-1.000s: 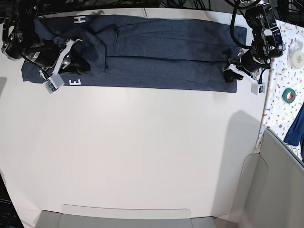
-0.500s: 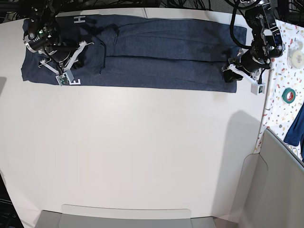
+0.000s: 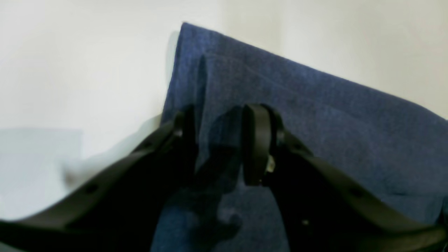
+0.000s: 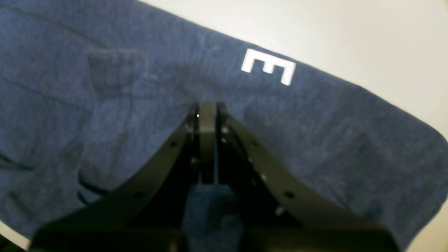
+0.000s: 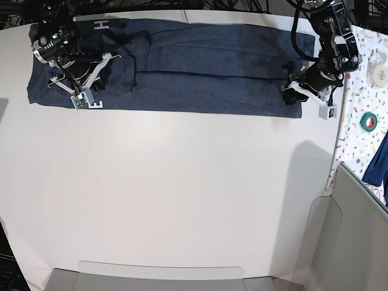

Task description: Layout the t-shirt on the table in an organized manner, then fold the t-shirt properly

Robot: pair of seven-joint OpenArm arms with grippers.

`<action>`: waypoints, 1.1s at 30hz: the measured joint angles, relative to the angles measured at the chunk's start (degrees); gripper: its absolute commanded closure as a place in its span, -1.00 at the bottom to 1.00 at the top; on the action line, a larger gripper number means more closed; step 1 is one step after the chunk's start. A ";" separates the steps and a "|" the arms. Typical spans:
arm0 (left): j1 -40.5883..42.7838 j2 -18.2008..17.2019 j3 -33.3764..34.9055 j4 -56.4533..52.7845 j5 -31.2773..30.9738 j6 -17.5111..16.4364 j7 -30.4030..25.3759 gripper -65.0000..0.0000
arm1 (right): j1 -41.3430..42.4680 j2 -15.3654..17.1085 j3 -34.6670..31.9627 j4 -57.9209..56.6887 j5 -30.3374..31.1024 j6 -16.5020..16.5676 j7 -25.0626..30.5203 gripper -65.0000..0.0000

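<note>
The dark navy t-shirt [image 5: 212,66] lies as a long folded band across the far side of the white table [image 5: 182,194], with a white letter E [image 5: 96,104] at its near left edge. My right gripper [image 5: 96,88] is over the shirt's left end. In the right wrist view it [image 4: 207,110] is shut just short of the E [image 4: 269,68], well above the shirt [image 4: 105,105]; no cloth shows between the fingers. My left gripper [image 5: 290,95] is at the near right corner. In the left wrist view it [image 3: 220,143] is open, jaws astride the shirt's [image 3: 315,115] edge.
A speckled side surface [image 5: 354,136] borders the table on the right, carrying a green tape roll [image 5: 368,121], a white roll [image 5: 379,59] and a blue cloth [image 5: 379,160]. A grey panel [image 5: 357,230] stands at the lower right. A pale tray edge [image 5: 160,273] runs along the front.
My right arm has come down a little and turned. The bunched flap it was at still lies bunched on the band. The left arm has barely shifted.
</note>
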 measured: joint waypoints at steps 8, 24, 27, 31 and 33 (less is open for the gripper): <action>0.00 0.00 0.02 0.00 -0.07 -0.02 0.02 0.34 | -0.13 -2.51 -0.04 -0.83 -6.58 0.02 0.00 1.00; 0.00 0.00 0.02 0.00 -0.07 0.00 0.04 0.34 | -2.73 8.41 -25.70 -0.17 -6.16 0.07 1.46 1.00; 0.00 0.00 0.02 0.00 -0.04 -0.02 0.07 0.34 | -2.84 9.73 -26.86 -0.11 -5.75 0.04 1.90 1.00; 0.00 0.00 0.02 0.00 -0.07 -0.02 0.04 0.34 | -3.32 10.93 -26.82 0.72 -5.92 0.07 1.46 1.00; 0.00 0.00 0.02 0.00 -0.07 0.00 0.07 0.34 | -3.52 10.80 -24.65 0.72 -5.11 0.07 1.42 1.00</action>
